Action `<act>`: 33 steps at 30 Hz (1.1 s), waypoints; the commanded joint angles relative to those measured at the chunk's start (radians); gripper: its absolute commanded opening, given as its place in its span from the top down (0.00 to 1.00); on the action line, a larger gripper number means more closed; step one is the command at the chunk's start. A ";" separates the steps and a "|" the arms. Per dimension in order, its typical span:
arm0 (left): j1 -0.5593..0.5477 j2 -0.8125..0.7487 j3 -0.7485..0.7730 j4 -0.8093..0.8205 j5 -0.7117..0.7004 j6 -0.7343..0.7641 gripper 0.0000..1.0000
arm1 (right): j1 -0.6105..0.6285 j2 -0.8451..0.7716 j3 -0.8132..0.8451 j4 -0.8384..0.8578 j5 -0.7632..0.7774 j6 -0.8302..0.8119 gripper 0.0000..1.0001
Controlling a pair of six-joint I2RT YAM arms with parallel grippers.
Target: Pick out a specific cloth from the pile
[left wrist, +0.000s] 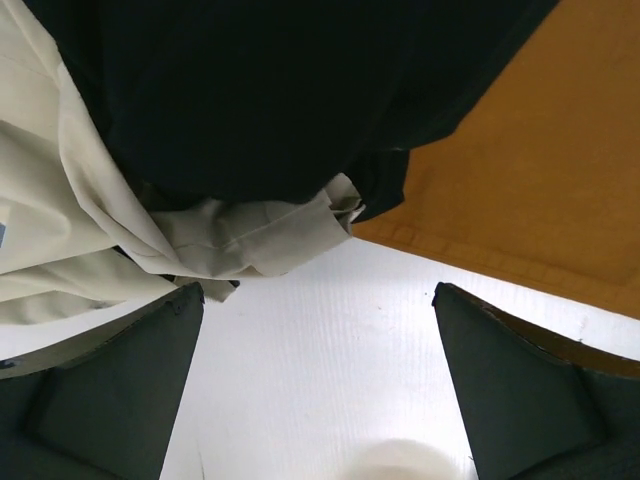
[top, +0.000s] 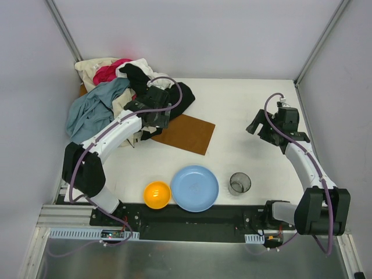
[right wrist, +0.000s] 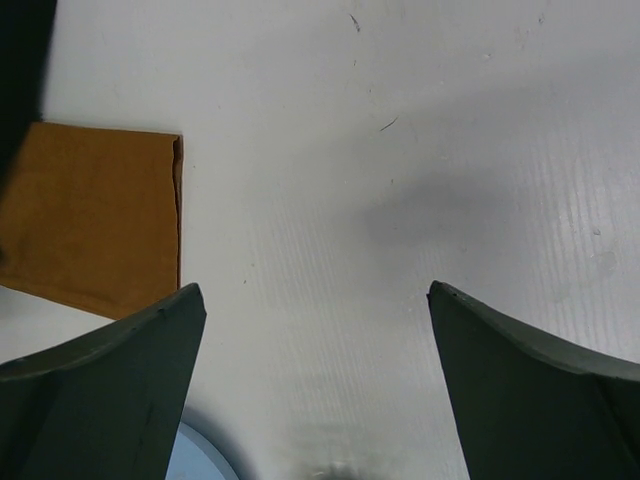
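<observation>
The pile is heaped in the far left corner of the desk, with black, cream, pink, white and blue-grey garments jumbled together. The cloth, rust-brown and flat, is spread on the desk just right of the pile, near the middle. Its left end is covered by a black garment at the pile's edge, and its right end lies bare on the white surface.

The left claw is held over the near right edge of the pile, where the black garment meets the cloth. Its jaws are spread wide and nothing is gripped between them. In the left wrist view, bare desk is seen between the two fingers. The black garment fills the top, a cream garment is folded at the left, and the hemmed edge of the cloth runs along the right.

The right claw is held above bare desk on the right side, well apart from the pile. It too is wide open and empty. In the right wrist view, the cloth's squared right end is seen at the left.

Along the near edge, an orange bowl, a blue plate and a dark cup are set in a row from left to right. The bowl is just beside the plate.
</observation>
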 commanded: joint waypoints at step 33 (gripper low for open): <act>0.108 0.474 0.174 0.040 0.052 -0.060 0.44 | 0.008 0.071 -0.027 0.037 -0.044 -0.007 0.04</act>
